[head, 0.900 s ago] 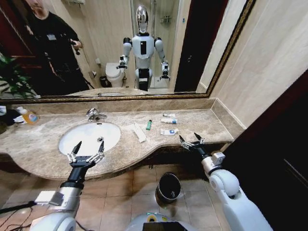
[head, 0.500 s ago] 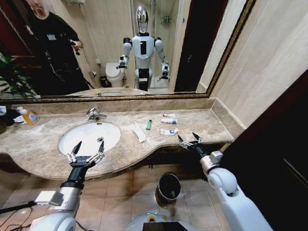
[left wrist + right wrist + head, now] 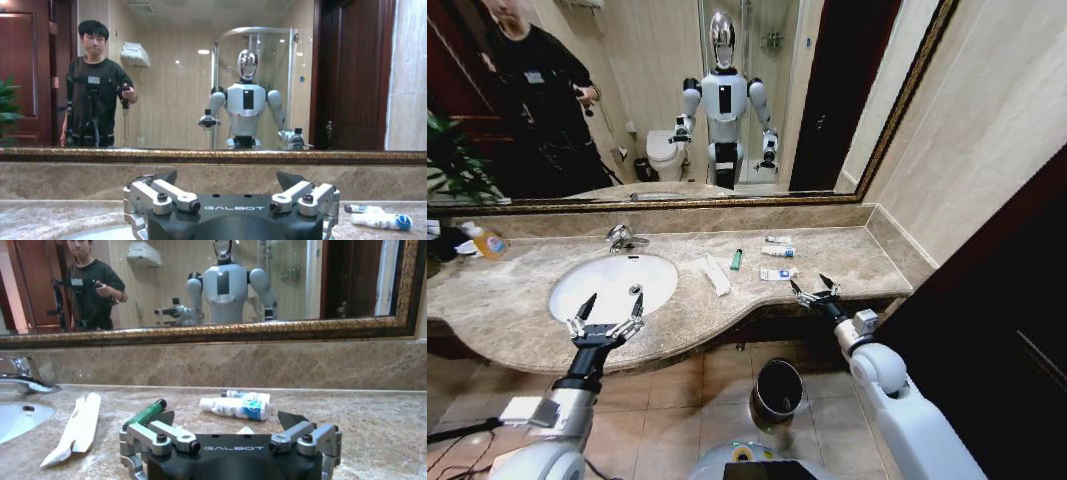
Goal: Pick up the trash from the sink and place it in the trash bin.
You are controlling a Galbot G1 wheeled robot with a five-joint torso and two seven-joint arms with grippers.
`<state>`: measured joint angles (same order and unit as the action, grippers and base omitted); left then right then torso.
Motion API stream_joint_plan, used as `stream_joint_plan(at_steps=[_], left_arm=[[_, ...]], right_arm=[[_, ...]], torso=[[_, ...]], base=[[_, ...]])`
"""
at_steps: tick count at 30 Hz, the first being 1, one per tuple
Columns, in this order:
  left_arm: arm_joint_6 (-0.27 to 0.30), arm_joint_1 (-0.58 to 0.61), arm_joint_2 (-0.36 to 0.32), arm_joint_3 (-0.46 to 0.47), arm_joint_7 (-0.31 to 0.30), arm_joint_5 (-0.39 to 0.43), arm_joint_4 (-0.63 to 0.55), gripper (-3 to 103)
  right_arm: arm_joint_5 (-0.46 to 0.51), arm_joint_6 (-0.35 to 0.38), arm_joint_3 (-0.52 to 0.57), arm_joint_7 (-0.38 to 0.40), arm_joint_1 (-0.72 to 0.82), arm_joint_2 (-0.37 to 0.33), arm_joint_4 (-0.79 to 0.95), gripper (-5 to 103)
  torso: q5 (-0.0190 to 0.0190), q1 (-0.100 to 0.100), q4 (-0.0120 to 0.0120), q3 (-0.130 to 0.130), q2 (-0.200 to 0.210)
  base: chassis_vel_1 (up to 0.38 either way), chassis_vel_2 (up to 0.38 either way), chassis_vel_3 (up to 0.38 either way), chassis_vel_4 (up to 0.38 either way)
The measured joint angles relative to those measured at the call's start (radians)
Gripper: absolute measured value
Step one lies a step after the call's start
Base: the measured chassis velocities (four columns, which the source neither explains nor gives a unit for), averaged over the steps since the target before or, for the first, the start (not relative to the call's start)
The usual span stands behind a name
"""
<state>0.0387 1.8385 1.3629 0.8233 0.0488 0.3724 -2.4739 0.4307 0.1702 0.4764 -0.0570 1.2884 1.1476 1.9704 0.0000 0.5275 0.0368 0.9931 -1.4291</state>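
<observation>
The white oval sink (image 3: 612,285) is set in the beige marble counter. Right of it lies the trash: a long white strip (image 3: 717,275), a green lighter-like stick (image 3: 737,259), two white-and-blue tubes (image 3: 778,251) and a packet (image 3: 778,273). My right gripper (image 3: 816,290) hovers open at the counter's front edge, just right of the packet. In the right wrist view the strip (image 3: 77,427), green stick (image 3: 148,411) and tube (image 3: 233,408) lie ahead of the open right gripper (image 3: 227,419). My left gripper (image 3: 607,305) stays open over the basin's front rim. The black trash bin (image 3: 778,388) stands on the floor below.
A chrome faucet (image 3: 622,238) stands behind the basin. A clear bottle with an orange label (image 3: 487,241) sits at the counter's far left, near a plant (image 3: 452,160). A mirror backs the counter, and a dark panel (image 3: 997,300) closes off the right.
My right gripper has shifted a little to the left along the counter's front edge, closer to the packet. The left arm has not moved.
</observation>
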Motion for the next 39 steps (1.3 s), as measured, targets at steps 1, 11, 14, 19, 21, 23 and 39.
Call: stream_joint_plan(at_steps=[1,11,14,19,21,23,39], left_arm=[[0.000,0.000,0.000,0.000,0.000,0.000,0.000,100],[0.000,0.000,0.000,0.000,0.000,0.000,0.000,100],[0.000,0.000,0.000,0.000,0.000,0.000,0.000,100],[0.000,0.000,0.000,0.000,0.000,0.000,0.000,100],[0.000,0.000,0.000,0.000,0.000,0.000,0.000,100],[0.000,0.000,0.000,0.000,0.000,0.000,0.000,100],[0.000,0.000,0.000,0.000,0.000,0.000,0.000,100]], right_arm=[[0.000,-0.002,-0.002,0.000,-0.006,-0.001,-0.008,100],[0.001,-0.006,-0.017,-0.003,-0.059,-0.005,-0.069,100],[0.003,-0.006,-0.020,-0.004,-0.069,-0.006,-0.085,100],[0.014,0.008,-0.037,-0.012,-0.108,-0.013,-0.118,100],[0.020,0.015,-0.043,-0.016,-0.119,-0.016,-0.126,100],[0.029,0.034,-0.056,-0.018,-0.142,-0.020,-0.141,100],[0.041,0.094,-0.147,-0.024,-0.312,-0.045,-0.305,100]], torso=[[0.0000,0.000,0.0000,0.000,0.000],[0.0000,0.000,0.0000,0.000,0.000],[0.0000,0.000,-0.0001,0.000,0.000],[-0.0001,0.000,0.0000,0.000,0.000],[0.0000,0.000,0.0000,0.000,0.000],[0.0000,0.000,0.0000,0.000,0.000],[0.0001,0.000,0.0000,0.000,0.000]], base=[[0.000,0.000,0.000,0.000],[0.000,0.000,0.000,0.000],[0.000,0.000,0.000,0.000],[0.000,0.000,0.000,0.000],[0.000,0.000,0.000,0.000],[0.000,0.000,0.000,0.000],[0.000,0.000,0.000,0.000]])
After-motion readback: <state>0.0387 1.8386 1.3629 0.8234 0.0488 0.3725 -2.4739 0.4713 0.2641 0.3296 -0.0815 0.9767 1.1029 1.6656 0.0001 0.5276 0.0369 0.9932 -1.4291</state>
